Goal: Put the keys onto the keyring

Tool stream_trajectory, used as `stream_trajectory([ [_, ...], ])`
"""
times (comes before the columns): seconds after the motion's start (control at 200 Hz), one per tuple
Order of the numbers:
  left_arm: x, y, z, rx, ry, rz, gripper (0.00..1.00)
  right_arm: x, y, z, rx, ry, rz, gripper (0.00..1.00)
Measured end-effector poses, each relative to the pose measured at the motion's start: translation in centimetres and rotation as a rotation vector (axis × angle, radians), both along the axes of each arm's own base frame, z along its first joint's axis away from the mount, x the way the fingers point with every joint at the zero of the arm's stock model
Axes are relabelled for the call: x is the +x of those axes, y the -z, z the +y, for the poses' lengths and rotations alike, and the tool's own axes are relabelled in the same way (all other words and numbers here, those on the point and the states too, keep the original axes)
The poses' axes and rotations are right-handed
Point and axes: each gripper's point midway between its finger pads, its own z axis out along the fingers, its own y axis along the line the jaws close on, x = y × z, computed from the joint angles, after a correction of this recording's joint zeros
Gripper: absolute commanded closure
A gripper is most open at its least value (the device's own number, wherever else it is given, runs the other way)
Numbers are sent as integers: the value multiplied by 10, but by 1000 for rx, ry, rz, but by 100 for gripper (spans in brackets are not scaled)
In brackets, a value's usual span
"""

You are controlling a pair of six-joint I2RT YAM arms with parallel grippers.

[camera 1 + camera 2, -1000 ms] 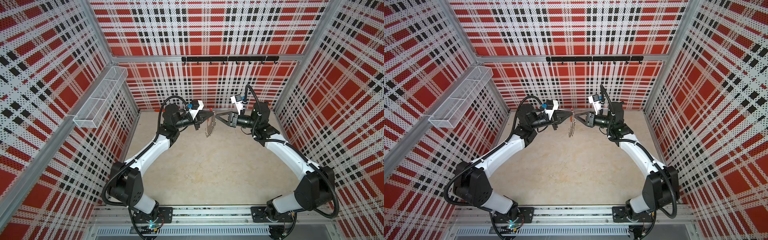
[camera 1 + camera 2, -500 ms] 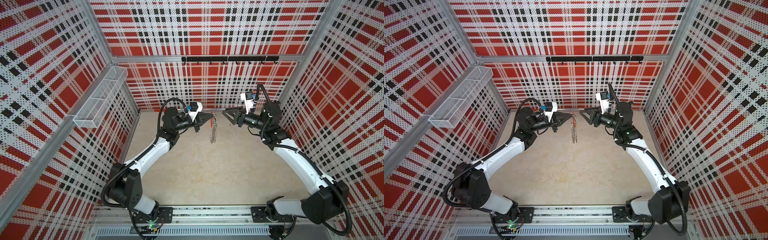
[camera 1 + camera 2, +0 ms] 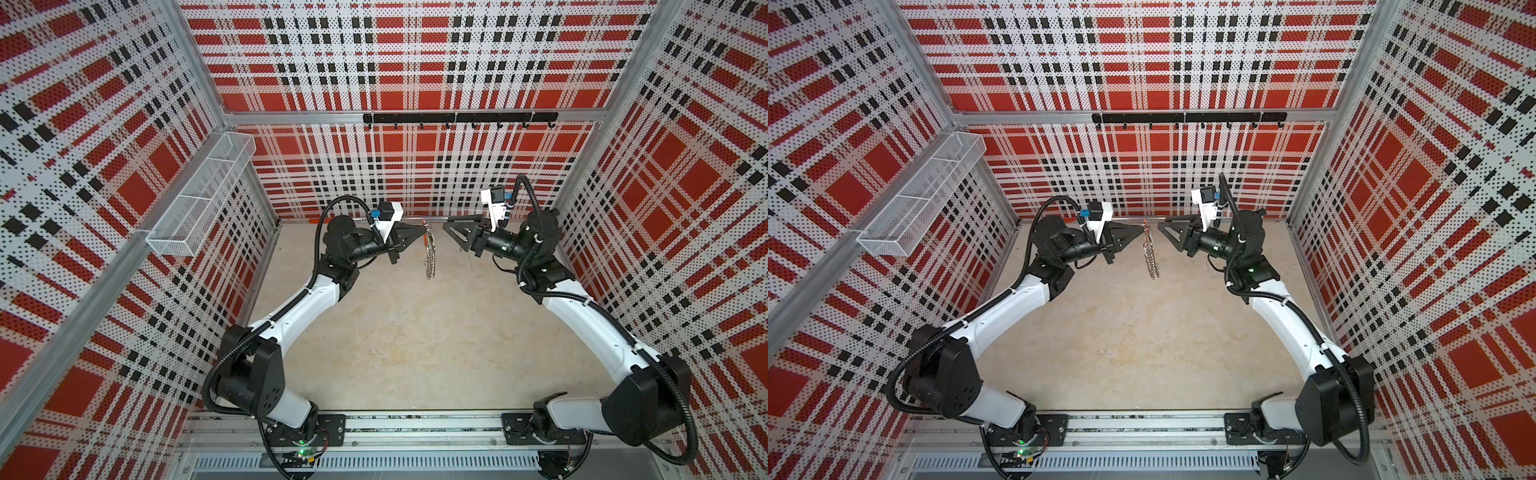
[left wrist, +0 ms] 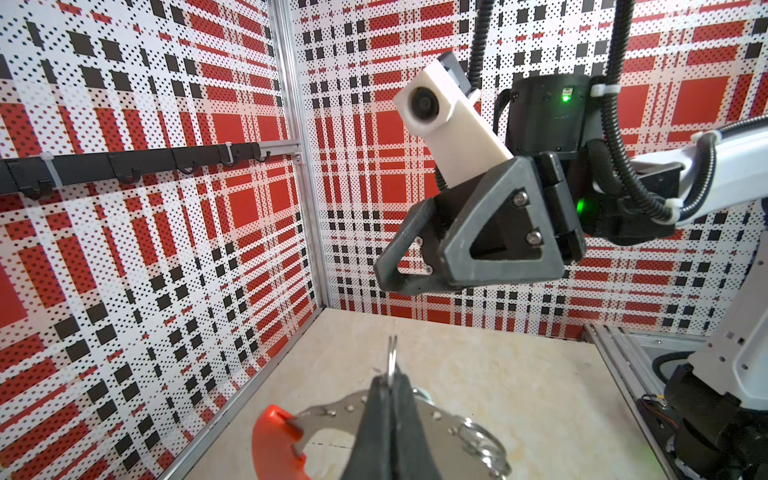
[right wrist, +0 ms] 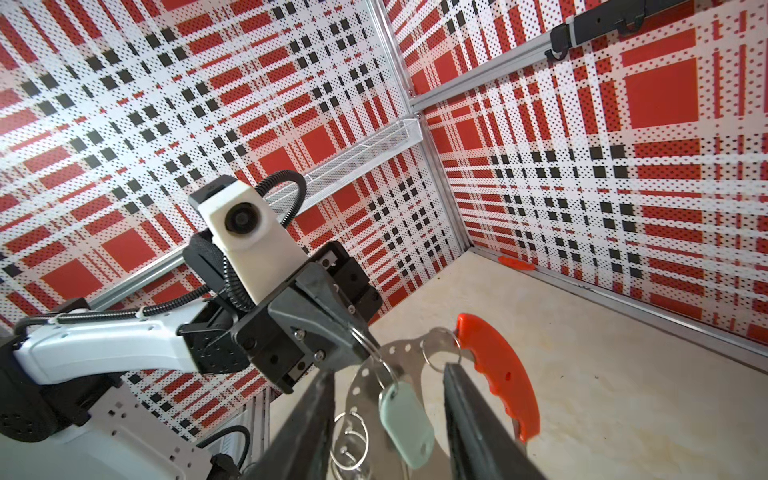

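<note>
- left hand [image 4: 390, 390] stays clamped on silvery perforated metal keyring [image 3: 430, 257], orange grip
- right hand [image 3: 446, 222] is now back at its 3 o'clock, spread, empty
- pale teal-tagged keys [image 5: 407, 428] dangle off it, looks done

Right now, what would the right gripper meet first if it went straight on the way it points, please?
Probably the pale teal plastic key tag, hanging in front of the silvery perforated keyring, dead ahead of the right gripper; depth is unclear.
</note>
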Motion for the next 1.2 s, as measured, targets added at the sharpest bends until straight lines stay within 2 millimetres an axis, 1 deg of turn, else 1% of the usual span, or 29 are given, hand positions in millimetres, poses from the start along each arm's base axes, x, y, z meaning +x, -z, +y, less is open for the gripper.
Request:
stream_trajectory([
  [0.145, -2, -4, 0, -22, 11, 17, 100, 3, 5, 7, -3, -28, 4, 61],
  [0.266, -2, -2, 0, -29, 14, 25, 100, 4, 10, 12, -11, -42, 14, 61],
  [0.521, 0, -1, -1, -50, 24, 56, 100, 1, 1, 19, -19, -63, -25, 61],
  [0.646, 0, -1, -1, -55, 30, 70, 100, 2, 2, 24, -23, -75, -27, 61],
  [0.787, -3, -6, -1, -74, 40, 65, 100, 5, 8, 27, -33, -80, -22, 67],
  [0.902, -6, -13, 0, -98, 52, 54, 100, 6, 8, 29, -36, -85, -27, 71],
  [1.198, -9, -17, 0, -123, 75, 74, 100, 3, 5, 30, -34, -102, -37, 73],
])
